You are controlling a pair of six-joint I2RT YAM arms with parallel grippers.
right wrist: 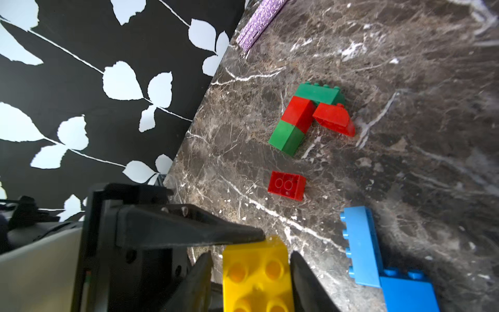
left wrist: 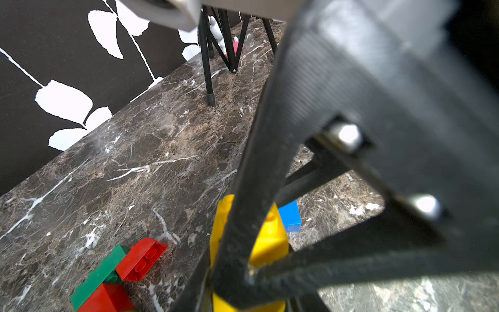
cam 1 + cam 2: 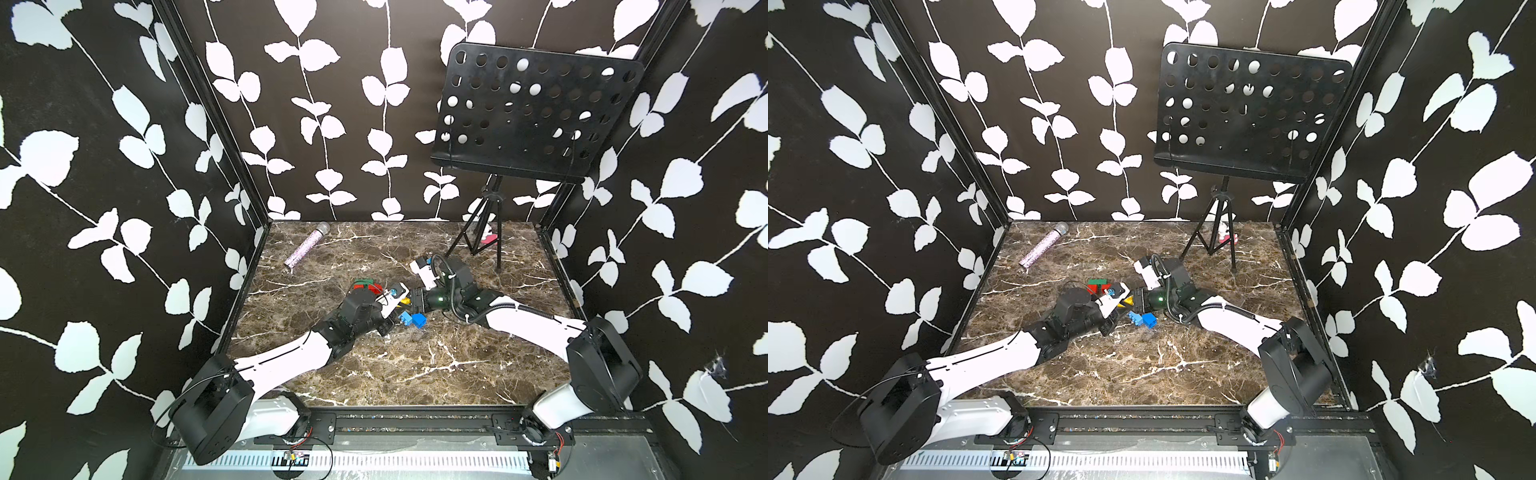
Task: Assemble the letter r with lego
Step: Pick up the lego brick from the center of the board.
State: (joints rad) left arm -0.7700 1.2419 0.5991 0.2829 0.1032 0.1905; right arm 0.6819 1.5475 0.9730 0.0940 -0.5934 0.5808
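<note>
- As R hand (image 1: 251, 255) straddles yellow brick (image 1: 256, 272), jaws stand part-open, slight gap one side – not clamped.
- L hand (image 1: 255, 237) holding brick, fingers around it.
- Brick btwn hands, mid bench (image 1: 405, 108); prob. light, rigid, slick – take flat sides, not studs.
- Green-red stack (image 1: 305, 113), blue pair (image 1: 363, 243) lie nearby.

Three red bricks (image 1: 286, 186), two green bricks (image 1: 286, 137), two blue bricks (image 1: 361, 243), one yellow brick (image 1: 256, 270), one mic (image 3: 305, 250), one stand (image 3: 536, 112).

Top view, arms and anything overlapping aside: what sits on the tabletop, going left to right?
microphone → green and red bricks → blue bricks → music stand
</note>
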